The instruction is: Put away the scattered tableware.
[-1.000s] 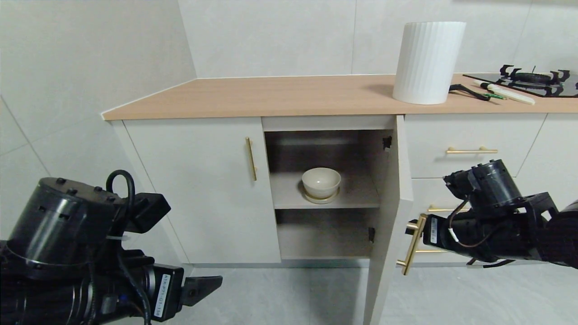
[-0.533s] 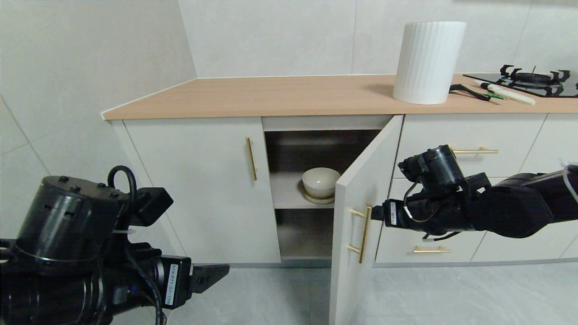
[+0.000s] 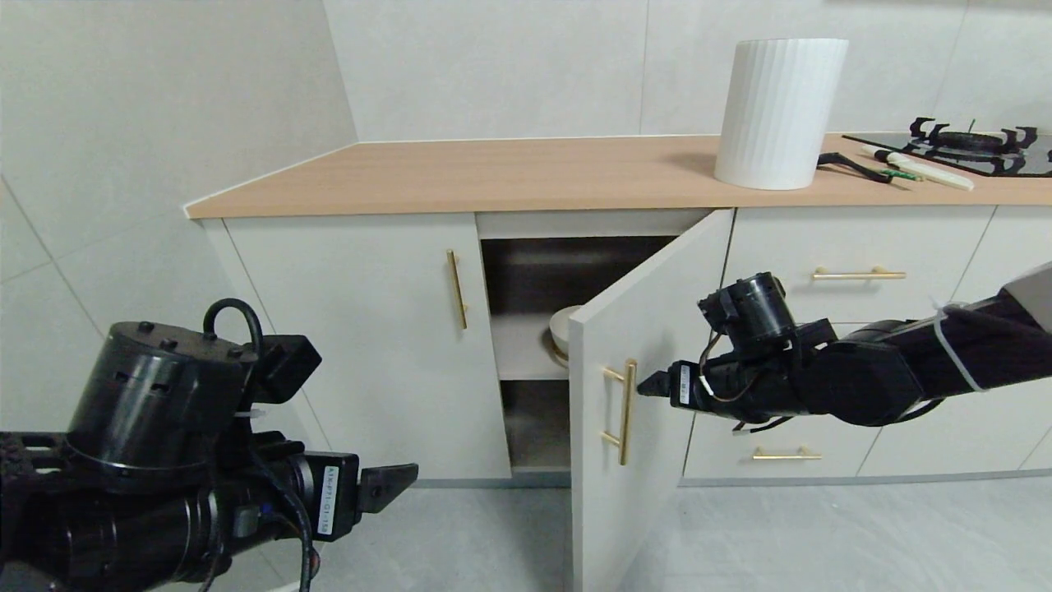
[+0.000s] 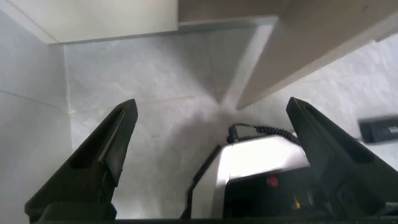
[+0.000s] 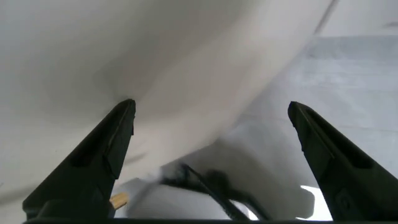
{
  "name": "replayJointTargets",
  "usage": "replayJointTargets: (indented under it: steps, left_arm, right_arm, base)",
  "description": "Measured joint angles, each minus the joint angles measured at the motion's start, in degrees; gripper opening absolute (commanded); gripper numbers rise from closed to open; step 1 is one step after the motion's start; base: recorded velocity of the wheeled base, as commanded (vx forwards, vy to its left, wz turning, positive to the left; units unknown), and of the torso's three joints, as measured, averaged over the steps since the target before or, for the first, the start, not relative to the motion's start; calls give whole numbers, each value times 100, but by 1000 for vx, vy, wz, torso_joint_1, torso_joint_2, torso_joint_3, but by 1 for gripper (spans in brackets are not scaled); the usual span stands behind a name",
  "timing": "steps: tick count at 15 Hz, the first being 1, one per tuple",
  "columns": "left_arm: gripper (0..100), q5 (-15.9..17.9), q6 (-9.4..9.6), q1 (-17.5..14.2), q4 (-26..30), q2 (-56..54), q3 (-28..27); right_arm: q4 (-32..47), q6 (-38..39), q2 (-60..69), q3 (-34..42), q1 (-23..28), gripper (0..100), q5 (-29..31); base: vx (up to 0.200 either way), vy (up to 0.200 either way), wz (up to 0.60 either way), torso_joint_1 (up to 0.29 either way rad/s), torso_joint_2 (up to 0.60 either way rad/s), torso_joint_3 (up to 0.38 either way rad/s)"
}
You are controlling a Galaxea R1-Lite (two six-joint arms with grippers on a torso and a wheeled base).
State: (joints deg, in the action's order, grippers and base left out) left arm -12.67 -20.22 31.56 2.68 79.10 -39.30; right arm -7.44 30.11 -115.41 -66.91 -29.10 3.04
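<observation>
A cream bowl [image 3: 562, 327] stands on a small plate on the cabinet's middle shelf [image 3: 523, 345], mostly hidden behind the edge of the half-swung cabinet door [image 3: 625, 304]. My right gripper [image 3: 652, 384] is open, its tip against the door's outer face just right of the gold handle [image 3: 626, 409]. In the right wrist view the right gripper [image 5: 211, 107] has its fingers wide apart, with the pale door face [image 5: 155, 56] close in front. My left gripper [image 3: 394, 483] hangs low at the left, open and empty, over the floor [image 4: 155, 81].
On the wooden counter [image 3: 493, 174] stand a tall white ribbed canister [image 3: 779, 113] and some utensils [image 3: 920, 171] beside a black stove [image 3: 974, 141]. Drawers with gold handles [image 3: 859, 275] lie behind my right arm. The left cabinet door [image 3: 362, 345] is shut.
My right gripper has moved left with the cabinet door, which swung from wide open to about half shut and now covers most of the bowl. The left arm shifted slightly to the right.
</observation>
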Motion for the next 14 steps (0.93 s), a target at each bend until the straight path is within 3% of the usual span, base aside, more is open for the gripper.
replayJointTargets:
  steps: [2,5,8,14]
  left_arm:
    - [100,-5,0,-1,-4,17,4]
    - [100,-5,2,0,-4,22,33]
    - [100,-9,9,-4,-11,55,37]
    - [100,-6,11,0,-4,68,39]
  right_arm:
    - [-367,260,-185,-54,-30,100,16]
    - [-558,423,-319,-72,-52,100,20]
    - [-580,640,-372,-133,-144,100,20]
    - [-586,1924,-680,-834,-345,100,216]
  base:
    - [0,0,0,0,0,0]
    - [200,0,0,-2,2,4]
    - [0,0,0,0,0,0]
    - [0,0,0,0,0,0]
